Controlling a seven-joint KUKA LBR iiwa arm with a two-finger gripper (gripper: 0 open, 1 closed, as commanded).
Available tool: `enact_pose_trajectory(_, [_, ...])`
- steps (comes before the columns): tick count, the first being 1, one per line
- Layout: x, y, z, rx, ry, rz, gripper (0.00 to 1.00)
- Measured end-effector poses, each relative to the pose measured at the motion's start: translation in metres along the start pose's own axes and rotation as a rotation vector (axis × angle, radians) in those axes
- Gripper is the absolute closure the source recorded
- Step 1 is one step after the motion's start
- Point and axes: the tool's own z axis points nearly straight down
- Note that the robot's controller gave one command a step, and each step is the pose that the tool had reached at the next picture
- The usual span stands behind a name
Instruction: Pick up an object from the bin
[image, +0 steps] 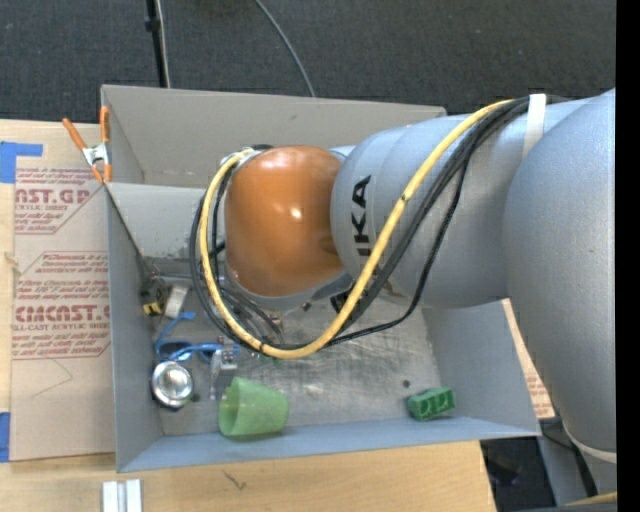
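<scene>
Along the near wall of the bin (300, 445), a pale green cup (252, 408) lies on its side, left of the middle. Well apart from it, toward the near right corner, sits a small green block (430, 404). In the near left corner is a shiny silver round cap (172, 384), just beside the cup. Just behind the cap lies a blue looped thing (185, 348).

The gripper (226, 362) comes down between the blue loop, the cap and the cup, and is mostly hidden under the arm's orange cover (280, 222). I cannot tell whether it is open or closed, nor whether it has hold of anything. Of the three, the blue loop and the cup are nearest to it.

Further back, against the left wall, lie a few small pale and yellow bits (168, 298).
</scene>
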Motion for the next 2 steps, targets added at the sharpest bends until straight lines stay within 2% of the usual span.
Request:
enact_pose_trajectory(1, [-0.0449,-0.0006,0.1253,-0.004,-0.013,0.095,0.00])
enact_pose_trajectory(2, [-0.0456,0.0008,0.1211,-0.008,-0.015,0.093,1.00])
